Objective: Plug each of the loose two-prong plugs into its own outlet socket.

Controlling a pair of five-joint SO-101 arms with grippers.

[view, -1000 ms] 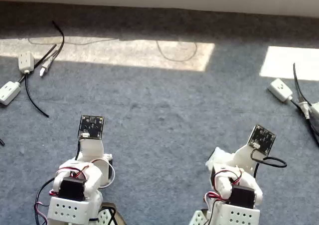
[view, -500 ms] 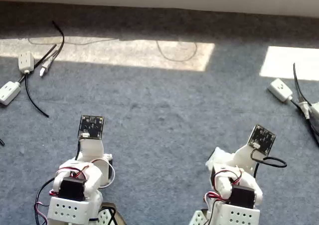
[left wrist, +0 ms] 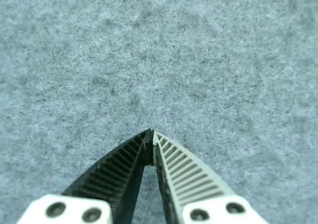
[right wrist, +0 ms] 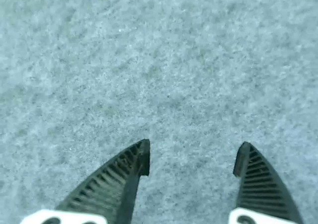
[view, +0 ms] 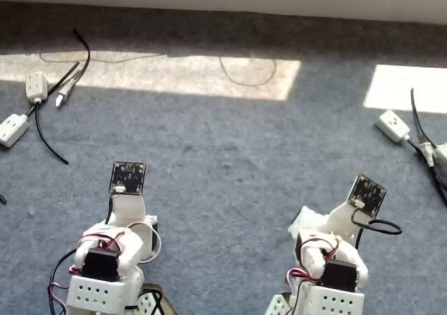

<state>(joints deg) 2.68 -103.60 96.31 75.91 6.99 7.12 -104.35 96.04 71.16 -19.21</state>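
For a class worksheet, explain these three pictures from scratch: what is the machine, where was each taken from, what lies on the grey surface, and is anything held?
The high view looks down on two small white robot arms, the left arm and the right arm. The other two pictures come from cameras on their wrists, looking past each grasping tool at the grey carpet. The left tool is shut on nothing; the right tool is open and empty. Far left lie a white socket, a second socket nearer the arms and a loose plug; at the right edge, a third socket and a second plug.
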